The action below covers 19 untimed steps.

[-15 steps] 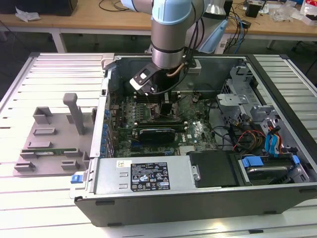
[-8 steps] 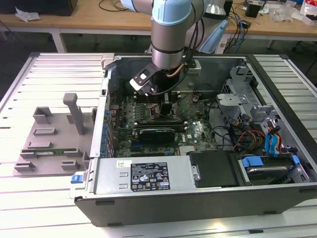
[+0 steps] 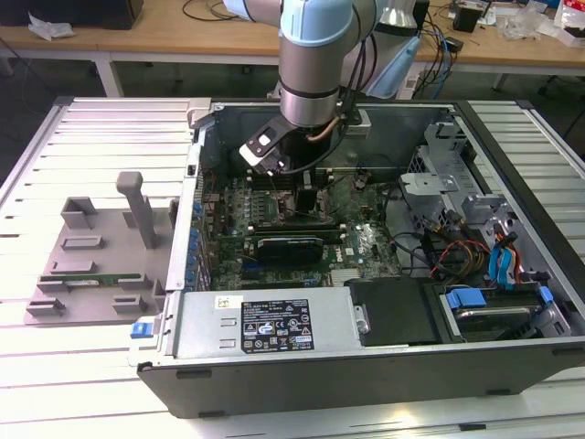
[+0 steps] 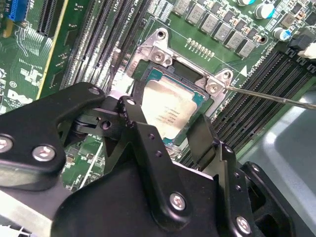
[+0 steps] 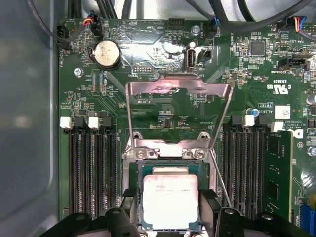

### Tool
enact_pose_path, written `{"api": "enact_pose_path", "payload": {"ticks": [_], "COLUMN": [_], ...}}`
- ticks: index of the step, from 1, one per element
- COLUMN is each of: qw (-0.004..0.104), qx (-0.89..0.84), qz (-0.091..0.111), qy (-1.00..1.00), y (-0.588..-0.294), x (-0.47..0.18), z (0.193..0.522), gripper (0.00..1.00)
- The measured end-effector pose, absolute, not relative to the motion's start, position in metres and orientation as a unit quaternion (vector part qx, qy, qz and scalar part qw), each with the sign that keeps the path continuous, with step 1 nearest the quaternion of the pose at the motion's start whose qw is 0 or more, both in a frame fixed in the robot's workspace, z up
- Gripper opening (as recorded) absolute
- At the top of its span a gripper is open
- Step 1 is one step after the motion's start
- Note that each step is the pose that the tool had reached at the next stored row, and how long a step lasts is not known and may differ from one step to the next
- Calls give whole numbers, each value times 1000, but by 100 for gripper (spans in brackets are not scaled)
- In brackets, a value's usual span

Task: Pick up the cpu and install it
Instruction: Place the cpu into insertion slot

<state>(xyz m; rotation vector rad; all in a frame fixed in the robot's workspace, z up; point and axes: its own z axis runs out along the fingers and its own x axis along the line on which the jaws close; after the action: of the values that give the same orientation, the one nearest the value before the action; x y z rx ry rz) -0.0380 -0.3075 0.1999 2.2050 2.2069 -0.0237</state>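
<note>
The cpu (image 5: 170, 197) is a square chip with a silver top and a green rim, sitting level in the motherboard socket (image 5: 170, 153). In the second wrist view the cpu (image 4: 170, 106) lies between two black fingers (image 4: 143, 128). My gripper (image 4: 168, 126) has its jaws part open around opposite edges of the chip. In the first wrist view my gripper (image 5: 170, 212) flanks the same chip. The socket's metal load plate (image 5: 177, 89) stands flipped open beyond it. In the exterior view my gripper (image 3: 306, 197) reaches down into the open computer case (image 3: 366, 366).
Black memory slots (image 5: 94, 168) run along both sides of the socket. A thin lever rod (image 4: 271, 96) sticks out beside it. Cables and drive bays (image 3: 475, 247) crowd the case at the exterior view's right. A grey fixture (image 3: 91, 247) holding a green memory stick (image 3: 91, 279) sits outside the case.
</note>
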Motion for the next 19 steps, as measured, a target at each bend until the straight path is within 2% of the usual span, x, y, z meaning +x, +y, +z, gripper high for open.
{"api": "enact_pose_path", "payload": {"ticks": [14, 15, 16, 18, 19], "qw": [11, 11, 10, 9, 8], "qx": [707, 707, 707, 707, 707], "qz": [-7, -7, -7, -5, -5], "qy": [707, 707, 707, 707, 707], "y": [-312, -312, -312, -312, -312], "x": [-38, -38, -38, -38, -38], "z": [218, 220, 221, 221, 220], "gripper": [62, 54, 54, 42, 29]}}
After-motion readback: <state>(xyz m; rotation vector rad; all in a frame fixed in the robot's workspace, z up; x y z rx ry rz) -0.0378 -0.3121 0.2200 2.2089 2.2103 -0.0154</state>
